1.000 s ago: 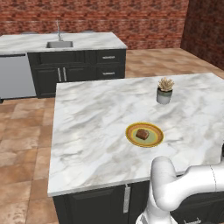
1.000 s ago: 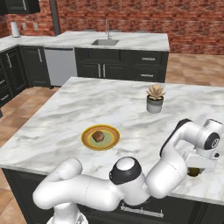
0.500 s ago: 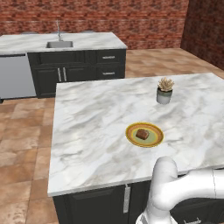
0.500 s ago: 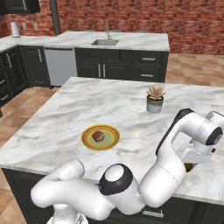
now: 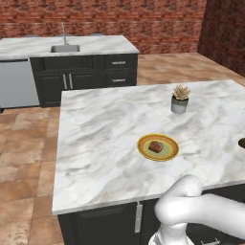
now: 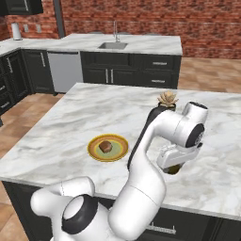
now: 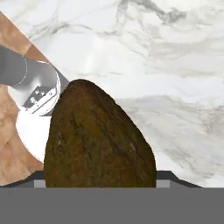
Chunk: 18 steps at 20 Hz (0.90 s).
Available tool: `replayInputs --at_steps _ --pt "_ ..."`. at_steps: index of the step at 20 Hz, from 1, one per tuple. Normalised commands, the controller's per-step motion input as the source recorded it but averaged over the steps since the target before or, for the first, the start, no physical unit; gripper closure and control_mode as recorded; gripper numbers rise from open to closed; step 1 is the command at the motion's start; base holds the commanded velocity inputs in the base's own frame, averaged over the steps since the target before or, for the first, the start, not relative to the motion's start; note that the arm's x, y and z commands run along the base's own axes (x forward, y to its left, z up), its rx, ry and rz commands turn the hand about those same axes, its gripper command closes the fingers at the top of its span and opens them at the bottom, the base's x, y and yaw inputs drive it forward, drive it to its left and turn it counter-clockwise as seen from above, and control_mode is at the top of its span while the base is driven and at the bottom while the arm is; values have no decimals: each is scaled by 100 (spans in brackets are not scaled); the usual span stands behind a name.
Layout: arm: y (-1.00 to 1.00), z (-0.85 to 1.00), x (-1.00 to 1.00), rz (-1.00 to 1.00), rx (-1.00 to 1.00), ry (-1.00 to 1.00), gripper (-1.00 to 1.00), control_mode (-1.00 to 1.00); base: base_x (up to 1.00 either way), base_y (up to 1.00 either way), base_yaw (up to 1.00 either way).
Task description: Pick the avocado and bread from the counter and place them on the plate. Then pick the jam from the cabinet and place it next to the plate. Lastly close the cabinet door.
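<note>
My gripper (image 6: 172,165) hangs just above the right part of the marble counter (image 6: 56,136), shut on the avocado (image 6: 173,170). The avocado (image 7: 99,135) is a dark brown-green lump that looms large in the hand view and hides the fingertips. To the left lies the plate (image 6: 90,149) with its yellow-orange rim, and the tan-brown bread (image 6: 105,147) rests on its green centre. The left base view shows the same plate (image 5: 140,146) and bread (image 5: 154,146) mid-counter. The jam and the cabinet are out of view.
A grey pot with a spiky plant (image 6: 165,100) stands just behind the arm, at the back right of the counter (image 5: 95,143). Beyond a strip of tiled floor runs a second counter with a sink (image 6: 113,45) and a dishwasher (image 6: 66,70).
The arm has swung left toward the plate and risen slightly off the counter, carrying the avocado. Plate, bread and plant have not moved.
</note>
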Motion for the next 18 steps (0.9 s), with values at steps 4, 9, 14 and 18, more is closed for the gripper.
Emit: replayInputs --at_steps 4,9,14,18 --pt "100 28 -14 6 -6 -12 100 -100 0 0 0" --pt "100 9 0 0 -5 -3 100 -100 0 0 0" --pt "100 0 22 0 -5 0 100 -100 0 0 0" --pt "81 0 41 0 -1 0 100 -100 0 0 0"
